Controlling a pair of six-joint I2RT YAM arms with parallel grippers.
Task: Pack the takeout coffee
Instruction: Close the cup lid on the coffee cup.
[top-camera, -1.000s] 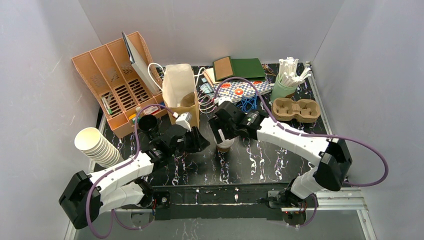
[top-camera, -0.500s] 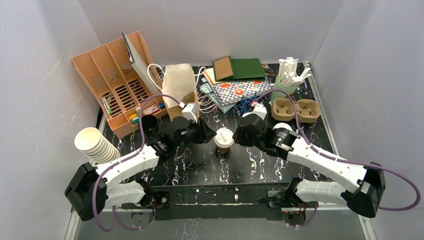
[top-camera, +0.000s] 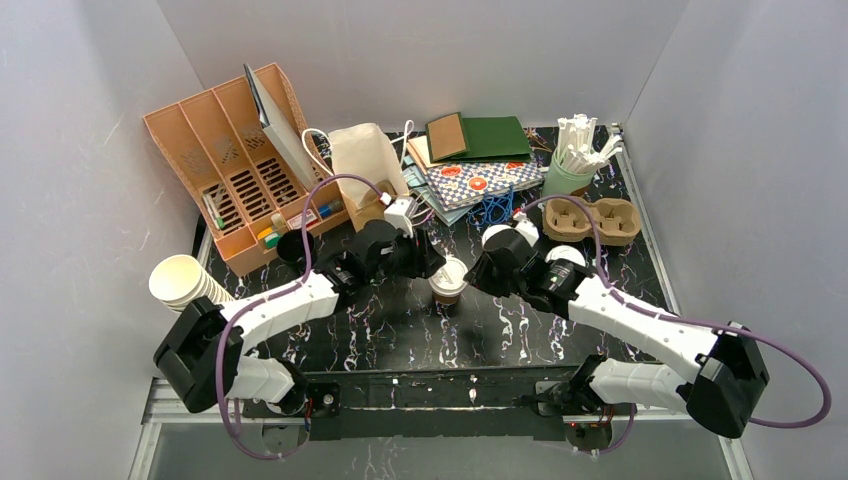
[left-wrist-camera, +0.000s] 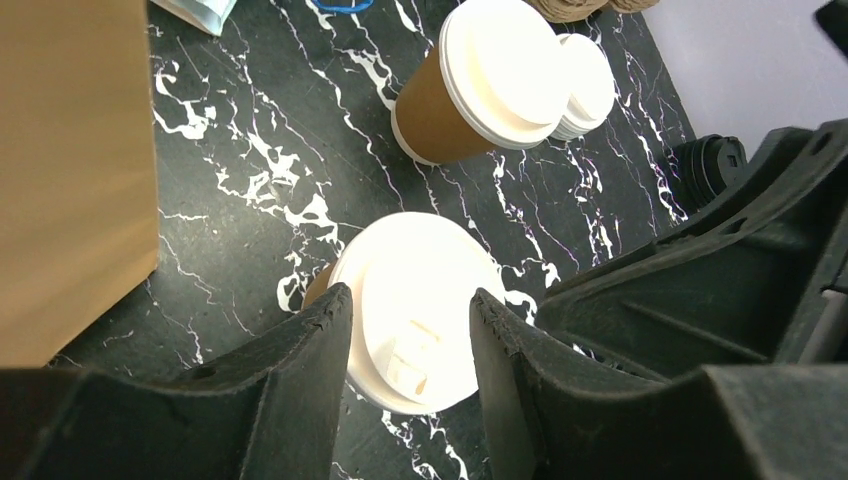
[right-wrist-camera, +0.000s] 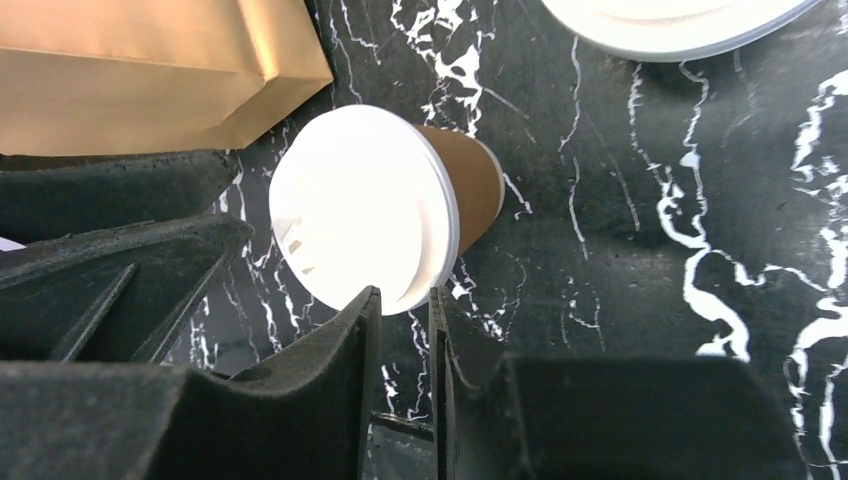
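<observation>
A lidded takeout coffee cup (top-camera: 449, 277) stands upright near the middle of the black marbled table (top-camera: 520, 320), with a robot arm closing in from either side. The left gripper (top-camera: 428, 262) sits just beside the cup on its left. From the left wrist, its fingers (left-wrist-camera: 300, 370) stand parted with the white lid (left-wrist-camera: 420, 300) showing between them, grasping nothing. The right gripper (top-camera: 478, 272) sits just beside the cup on the opposite side. From the right wrist, its fingers (right-wrist-camera: 330, 350) are drawn close, leaving only a narrow slit, and their tips reach the edge of the lid (right-wrist-camera: 360, 200). Whether they nip the rim cannot be told. A second lidded cup (left-wrist-camera: 470, 85), tan-brown like the first, stands farther back, with a clear gap between it and a low stack of white lids (left-wrist-camera: 590, 85). A tan paper bag (left-wrist-camera: 70, 170) stands near the first cup on the left arm's side, and a cardboard cup carrier (top-camera: 592, 219) lies well apart toward the far right of the table.
</observation>
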